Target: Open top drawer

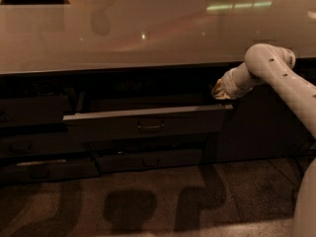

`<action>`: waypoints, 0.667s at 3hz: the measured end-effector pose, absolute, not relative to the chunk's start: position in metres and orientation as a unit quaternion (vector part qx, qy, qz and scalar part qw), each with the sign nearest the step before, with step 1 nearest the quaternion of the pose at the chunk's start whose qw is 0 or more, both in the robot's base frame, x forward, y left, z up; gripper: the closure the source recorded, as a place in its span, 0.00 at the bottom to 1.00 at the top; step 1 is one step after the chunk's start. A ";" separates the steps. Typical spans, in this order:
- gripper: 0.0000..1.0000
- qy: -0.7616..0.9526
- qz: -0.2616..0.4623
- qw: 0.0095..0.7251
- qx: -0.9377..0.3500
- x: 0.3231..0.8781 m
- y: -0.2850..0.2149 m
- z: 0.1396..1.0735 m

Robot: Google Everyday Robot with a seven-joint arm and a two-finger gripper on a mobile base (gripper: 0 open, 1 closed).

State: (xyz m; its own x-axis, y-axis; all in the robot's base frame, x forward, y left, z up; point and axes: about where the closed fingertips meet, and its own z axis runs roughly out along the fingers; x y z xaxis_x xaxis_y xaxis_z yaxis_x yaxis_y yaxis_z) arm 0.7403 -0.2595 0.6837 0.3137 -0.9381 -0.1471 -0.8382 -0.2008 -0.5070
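Top drawer (148, 123), one, pulled out; one hand (220, 91) above its right corner, grip unclear.

Colours here are pretty muted tbh. The worktop (148, 48) is a glossy pale beige with a pinkish sheen, and there's one greenish light streak (239, 5) reflected in it. The top drawer (108, 125) front is plain flat dark grey with a lighter handle (150, 126). The lower drawers (148, 159) are the same dark grey, nearly black in the shadow. The arm (281, 78) is off-white with little dark dots, and the pincer (219, 90), sitting just above the top drawer's right end, looks tan-yellow. The floor (247, 191) is speckled brown with dark shadow blotches.
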 end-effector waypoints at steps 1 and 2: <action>1.00 0.541 -0.102 0.239 -0.800 0.738 -0.221 0.679; 1.00 0.541 -0.100 0.239 -0.800 0.738 -0.222 0.677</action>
State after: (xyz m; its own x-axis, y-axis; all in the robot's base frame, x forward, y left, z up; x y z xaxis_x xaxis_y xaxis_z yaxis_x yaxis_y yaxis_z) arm 0.7384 -0.2218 0.6767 0.3937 -0.9140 -0.0983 -0.8183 -0.2998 -0.4904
